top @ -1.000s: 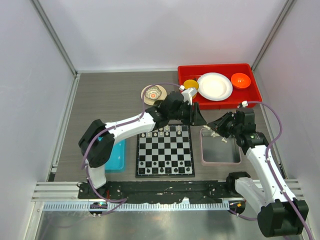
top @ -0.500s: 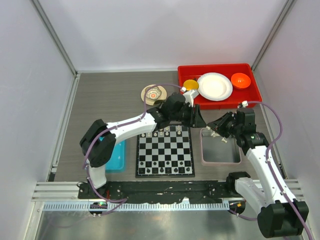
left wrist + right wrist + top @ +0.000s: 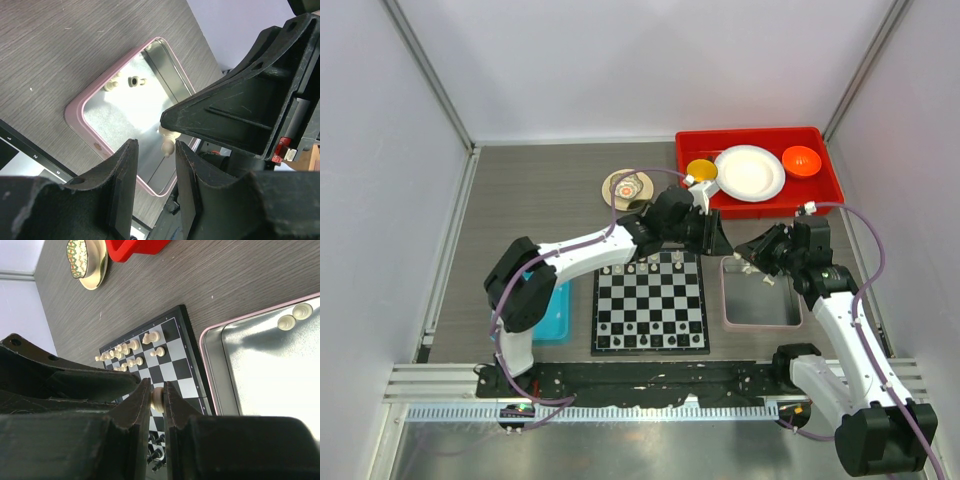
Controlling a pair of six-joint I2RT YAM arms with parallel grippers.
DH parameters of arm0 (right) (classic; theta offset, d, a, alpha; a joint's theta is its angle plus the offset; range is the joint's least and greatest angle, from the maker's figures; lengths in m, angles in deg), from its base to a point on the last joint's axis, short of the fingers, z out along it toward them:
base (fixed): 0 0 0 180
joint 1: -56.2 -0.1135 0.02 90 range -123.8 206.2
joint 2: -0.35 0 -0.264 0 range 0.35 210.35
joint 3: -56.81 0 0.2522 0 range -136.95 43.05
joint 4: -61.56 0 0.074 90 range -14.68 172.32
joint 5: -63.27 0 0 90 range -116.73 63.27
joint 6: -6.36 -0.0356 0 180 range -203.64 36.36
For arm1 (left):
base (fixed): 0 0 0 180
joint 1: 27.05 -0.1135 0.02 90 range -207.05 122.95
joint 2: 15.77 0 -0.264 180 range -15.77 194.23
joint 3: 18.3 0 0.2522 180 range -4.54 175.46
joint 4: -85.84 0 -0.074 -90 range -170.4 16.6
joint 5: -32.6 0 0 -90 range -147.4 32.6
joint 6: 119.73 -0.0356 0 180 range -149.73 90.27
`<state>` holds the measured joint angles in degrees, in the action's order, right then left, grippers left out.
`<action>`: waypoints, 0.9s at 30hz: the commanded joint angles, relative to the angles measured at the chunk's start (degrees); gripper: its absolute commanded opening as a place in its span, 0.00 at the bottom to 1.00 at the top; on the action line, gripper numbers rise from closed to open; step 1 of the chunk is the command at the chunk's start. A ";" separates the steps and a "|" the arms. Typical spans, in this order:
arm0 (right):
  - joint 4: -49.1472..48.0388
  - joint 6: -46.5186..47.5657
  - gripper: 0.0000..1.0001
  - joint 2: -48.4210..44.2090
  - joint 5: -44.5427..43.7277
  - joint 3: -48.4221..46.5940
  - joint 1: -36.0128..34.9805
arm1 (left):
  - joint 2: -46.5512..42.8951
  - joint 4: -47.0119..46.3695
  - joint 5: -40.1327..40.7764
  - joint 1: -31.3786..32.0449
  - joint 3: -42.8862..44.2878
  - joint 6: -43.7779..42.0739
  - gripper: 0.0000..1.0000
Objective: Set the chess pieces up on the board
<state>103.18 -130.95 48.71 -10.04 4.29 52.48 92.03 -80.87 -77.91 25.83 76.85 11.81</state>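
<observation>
The chessboard lies in front of the arms, with cream chess pieces along its far rows; they also show in the right wrist view. My right gripper is shut on a cream piece, held in the air over the grey tray's back left corner. My left gripper is open. Its fingertips are right at the tip of that held piece, which sticks out from the right gripper's black finger.
A grey tray with a pink rim lies right of the board and holds a few cream pieces. A blue bin is left of the board. A red bin with dishes and a small saucer are behind. Black pieces fill the board's near rows.
The left arm has shifted slightly, its gripper staying up against the right gripper's tip. The right arm has not visibly moved.
</observation>
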 commanded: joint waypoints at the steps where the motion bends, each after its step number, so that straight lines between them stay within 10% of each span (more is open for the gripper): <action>1: -1.40 -0.50 0.01 -0.63 1.15 -0.52 0.12 | 0.03 -0.58 0.30 0.38 2.46 -0.76 0.39; 27: -1.40 -0.42 0.01 -0.72 0.80 -0.35 0.21 | 0.91 -0.50 -0.14 0.73 3.43 -0.49 0.29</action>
<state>103.18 -130.99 48.71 -9.69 4.29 52.48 92.89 -80.55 -77.93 26.14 78.48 11.83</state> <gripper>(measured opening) 0.188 0.295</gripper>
